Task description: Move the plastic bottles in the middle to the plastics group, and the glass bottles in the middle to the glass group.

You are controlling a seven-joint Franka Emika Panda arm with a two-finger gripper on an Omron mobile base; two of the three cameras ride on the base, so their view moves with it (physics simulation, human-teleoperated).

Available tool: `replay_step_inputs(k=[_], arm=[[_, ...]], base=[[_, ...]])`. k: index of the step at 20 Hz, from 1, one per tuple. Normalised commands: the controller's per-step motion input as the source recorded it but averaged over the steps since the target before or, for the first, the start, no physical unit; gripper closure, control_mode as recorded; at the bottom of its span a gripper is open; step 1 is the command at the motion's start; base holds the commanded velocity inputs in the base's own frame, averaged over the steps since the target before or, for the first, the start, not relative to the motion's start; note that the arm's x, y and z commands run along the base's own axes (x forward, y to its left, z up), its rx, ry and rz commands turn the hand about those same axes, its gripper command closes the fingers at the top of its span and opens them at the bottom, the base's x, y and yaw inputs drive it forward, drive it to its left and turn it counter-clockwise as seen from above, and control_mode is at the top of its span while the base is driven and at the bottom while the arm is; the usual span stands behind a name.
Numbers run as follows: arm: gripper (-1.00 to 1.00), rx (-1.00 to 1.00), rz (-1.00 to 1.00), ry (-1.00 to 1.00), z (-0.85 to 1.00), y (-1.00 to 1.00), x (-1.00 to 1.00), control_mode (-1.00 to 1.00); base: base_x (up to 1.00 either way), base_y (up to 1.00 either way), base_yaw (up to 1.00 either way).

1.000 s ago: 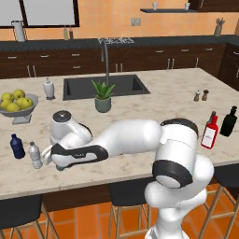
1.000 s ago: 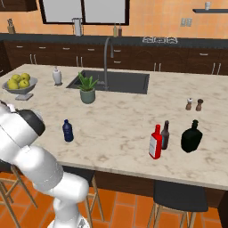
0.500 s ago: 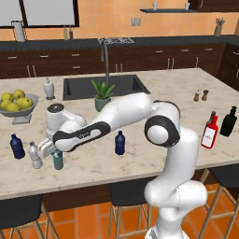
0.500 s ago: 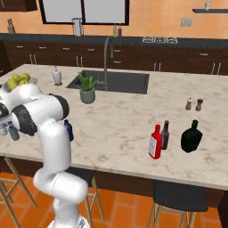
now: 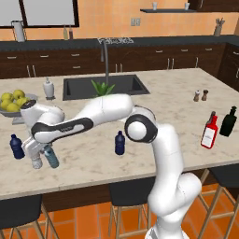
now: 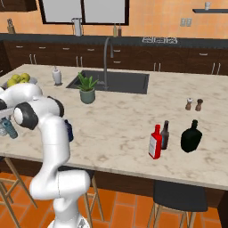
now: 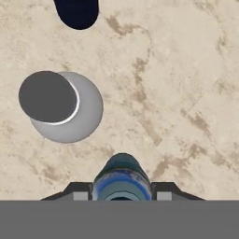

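Teal-blue bottle point(image 5: 51, 158) sits clamped between the fingers of the gripper point(image 5: 45, 153), now at the far left end of the island counter point(image 5: 154, 112); half a second ago it was a little further right, and a second ago the gripper was already at this end. You have carried it almost into the plastics group: the clear greyish-white bottle point(image 5: 36, 160) stands just beside it, and the navy bottle of that group point(image 5: 17, 146) is near, further left. From the hand camera you look straight down on the teal cap point(image 7: 121, 179) held between the tips, the grey-capped clear bottle point(image 7: 60, 105) alongside and apart, bare marble under the load. Whether the base already touches the counter, you cannot tell. Judged from this, the placing is nearly done. The second navy bottle point(image 5: 120, 143) waits mid-counter, and the red bottle point(image 6: 155, 141) stands near the dark green-black bottle point(image 6: 191, 136), a brown bottle point(image 6: 165, 135) between them.
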Motion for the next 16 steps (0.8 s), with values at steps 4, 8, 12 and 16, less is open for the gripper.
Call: replay_step_inputs(k=[4,8,12,16], arm=[[1.0,0.07,0.09,0.0,-0.49,-0.53,-0.11,-1.0],[1.0,0.14,0.16,-0.01,-0.45,-0.69,-0.17,-1.0],[1.0,0.21,0.18,-0.04,-0.46,-0.69,-0.18,-1.0],[1.0,0.22,0.15,-0.01,-0.52,-0.43,0.02,-1.0]], base=[[0.0,0.0,0.0],[0.0,0.0,0.0],[0.0,0.0,0.0],[0.0,0.0,0.0]])
